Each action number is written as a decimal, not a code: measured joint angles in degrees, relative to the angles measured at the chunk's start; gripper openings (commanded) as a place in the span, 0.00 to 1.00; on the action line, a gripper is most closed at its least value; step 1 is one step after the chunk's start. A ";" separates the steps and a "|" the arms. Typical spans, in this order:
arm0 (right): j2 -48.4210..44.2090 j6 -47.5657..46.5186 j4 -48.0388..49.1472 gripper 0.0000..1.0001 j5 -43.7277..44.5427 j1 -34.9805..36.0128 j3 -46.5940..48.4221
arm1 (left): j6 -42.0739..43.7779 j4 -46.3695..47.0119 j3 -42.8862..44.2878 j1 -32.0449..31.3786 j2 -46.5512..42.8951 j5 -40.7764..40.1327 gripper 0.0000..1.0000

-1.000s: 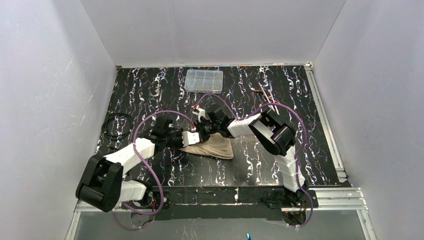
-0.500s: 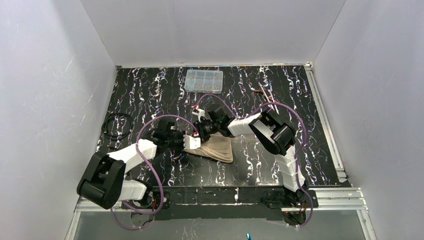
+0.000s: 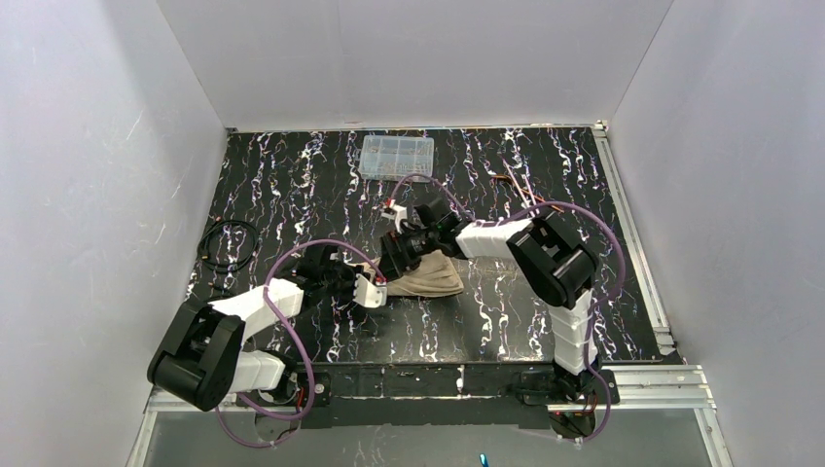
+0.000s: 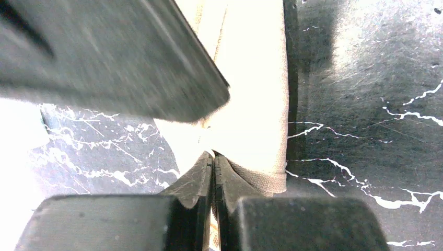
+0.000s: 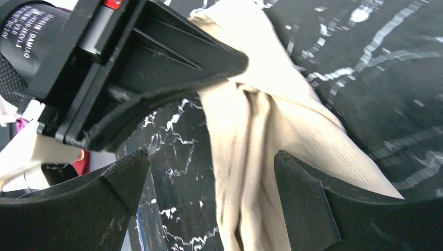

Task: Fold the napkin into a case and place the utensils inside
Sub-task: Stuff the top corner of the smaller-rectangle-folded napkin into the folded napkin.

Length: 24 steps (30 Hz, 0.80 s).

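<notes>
The beige napkin (image 3: pixel 429 277) lies bunched in soft folds on the black marbled table. My left gripper (image 3: pixel 376 290) is at its left end, shut on the napkin's edge (image 4: pixel 251 110), with a sliver of cloth between the closed fingers (image 4: pixel 196 175). My right gripper (image 3: pixel 397 257) hangs just above and behind, jaws wide open astride the napkin's folds (image 5: pixel 251 136) and gripping nothing. The left gripper's black fingers (image 5: pixel 172 63) fill the right wrist view's upper left. The copper utensils (image 3: pixel 518 187) lie apart at the back right. The napkin shows no case shape.
A clear plastic compartment box (image 3: pixel 397 158) stands at the back centre. A coil of black cable (image 3: pixel 228 244) lies at the table's left edge. Purple cables loop over both arms. White walls close in three sides.
My right gripper has opened and let go of the napkin. My left gripper has stayed in about the same place, and the napkin now lies a little further back.
</notes>
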 measured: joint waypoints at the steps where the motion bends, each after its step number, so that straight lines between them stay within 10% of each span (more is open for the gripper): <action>1: -0.83 -0.79 -1.40 0.99 0.72 -0.63 -0.39 | 0.42 0.07 -0.04 -0.04 0.00 0.07 0.00; 16: -4.79 -7.82 -2.10 0.85 4.90 -2.16 -4.68 | 1.31 1.36 -0.98 -0.24 -0.37 0.22 0.00; 24: -9.79 -13.20 -9.88 0.99 16.24 -3.02 -3.13 | 2.71 1.95 -1.55 -0.26 -0.59 0.39 0.00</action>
